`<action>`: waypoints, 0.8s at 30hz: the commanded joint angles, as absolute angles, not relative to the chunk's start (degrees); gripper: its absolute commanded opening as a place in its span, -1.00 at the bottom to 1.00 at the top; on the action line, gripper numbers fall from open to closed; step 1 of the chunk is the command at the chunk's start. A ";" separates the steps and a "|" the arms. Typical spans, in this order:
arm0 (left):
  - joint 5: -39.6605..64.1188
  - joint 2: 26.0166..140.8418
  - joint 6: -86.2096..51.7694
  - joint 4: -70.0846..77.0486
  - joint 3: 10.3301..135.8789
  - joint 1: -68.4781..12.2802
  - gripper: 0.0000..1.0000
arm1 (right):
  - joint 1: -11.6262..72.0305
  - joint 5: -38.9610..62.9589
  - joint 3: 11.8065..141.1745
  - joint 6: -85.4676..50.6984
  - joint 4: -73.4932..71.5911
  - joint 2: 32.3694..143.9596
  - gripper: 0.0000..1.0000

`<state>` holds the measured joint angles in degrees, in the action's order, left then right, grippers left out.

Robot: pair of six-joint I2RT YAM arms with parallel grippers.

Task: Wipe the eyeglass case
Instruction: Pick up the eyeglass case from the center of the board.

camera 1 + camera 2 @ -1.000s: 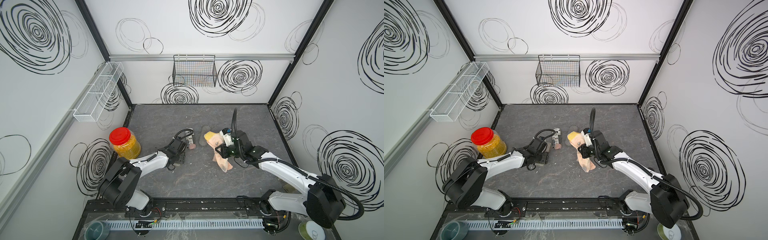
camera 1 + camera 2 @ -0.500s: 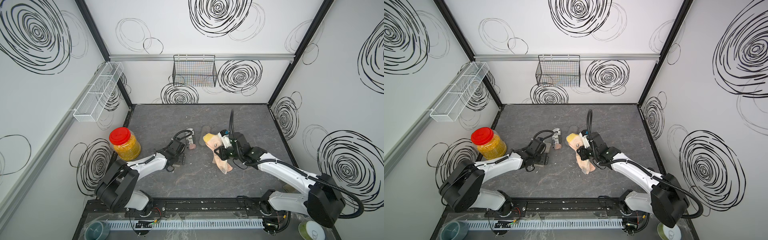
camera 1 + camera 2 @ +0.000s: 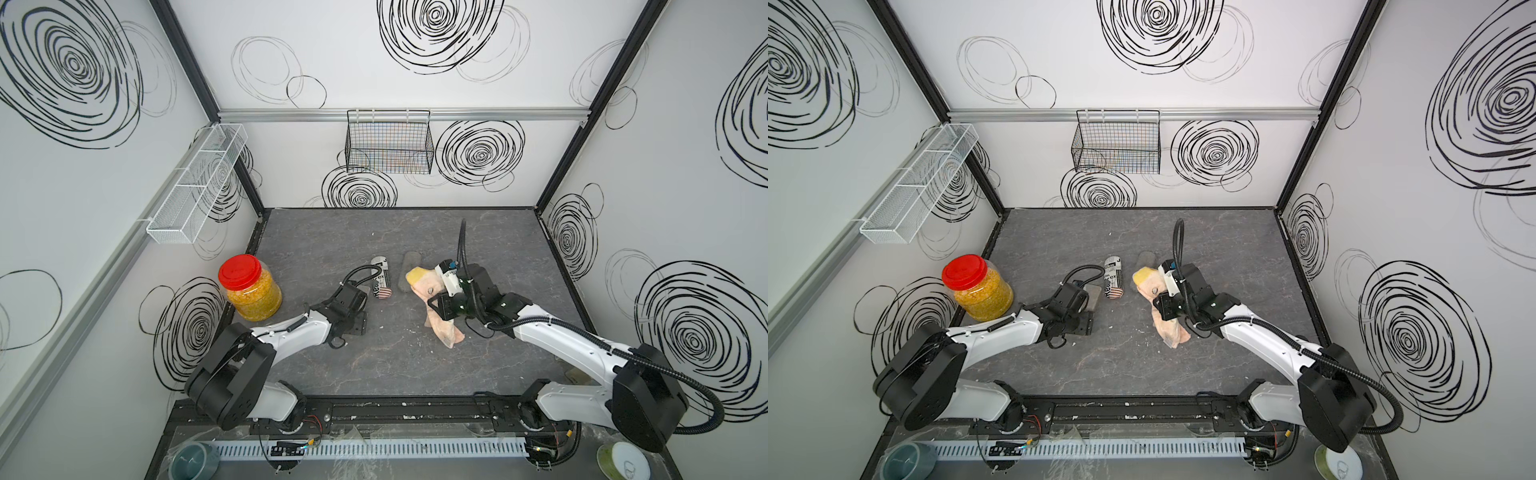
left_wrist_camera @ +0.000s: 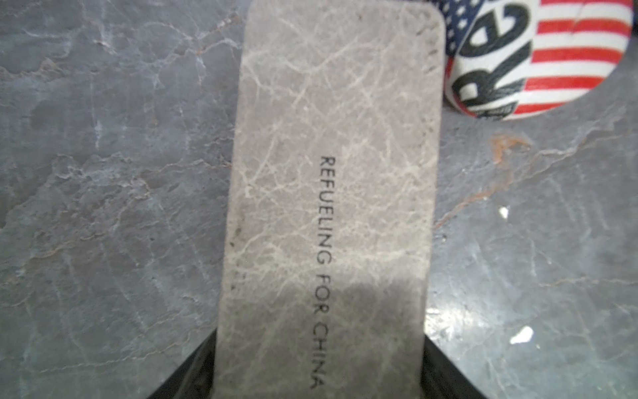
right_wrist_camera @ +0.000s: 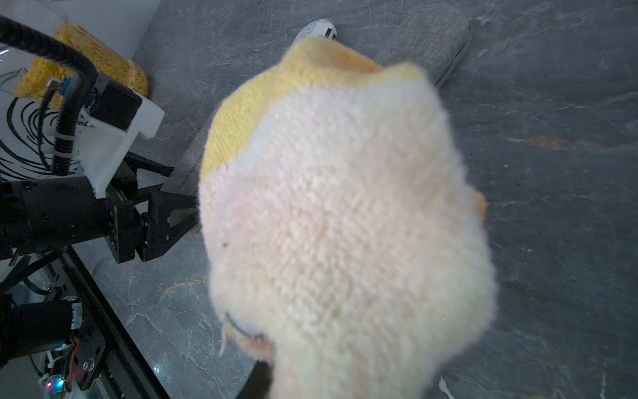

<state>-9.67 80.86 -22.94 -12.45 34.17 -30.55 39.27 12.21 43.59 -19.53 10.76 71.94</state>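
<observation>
The grey glasses case is near the middle of the bench. The left tool is closing on one end of it. A flag-striped tube lies just beside its other end. The right tool is squeezed on a fluffy cream and yellow cloth, near the case but apart from it. A red-lidded jar stands by the left wall.

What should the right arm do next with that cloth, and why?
Probably carry the cloth over to the gray case and lower onto it. The right claw holds the cloth apart from it, beyond the flag-print case, while the left claw closes on the gray case's end, apparently to brace it.
</observation>
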 commanded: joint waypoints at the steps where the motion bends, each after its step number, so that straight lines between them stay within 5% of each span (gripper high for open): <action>1: -8.23 78.99 -22.06 -8.72 33.26 -31.57 0.43 | 39.53 15.23 43.55 -20.90 7.43 72.47 -0.50; 11: -3.68 67.44 -16.19 -5.15 36.19 -39.17 0.35 | 37.89 29.66 49.52 -22.01 5.67 73.60 -0.57; 24: -5.81 73.35 -7.95 -1.98 47.34 -51.91 0.33 | 30.41 32.08 55.25 -22.08 11.18 72.48 -0.58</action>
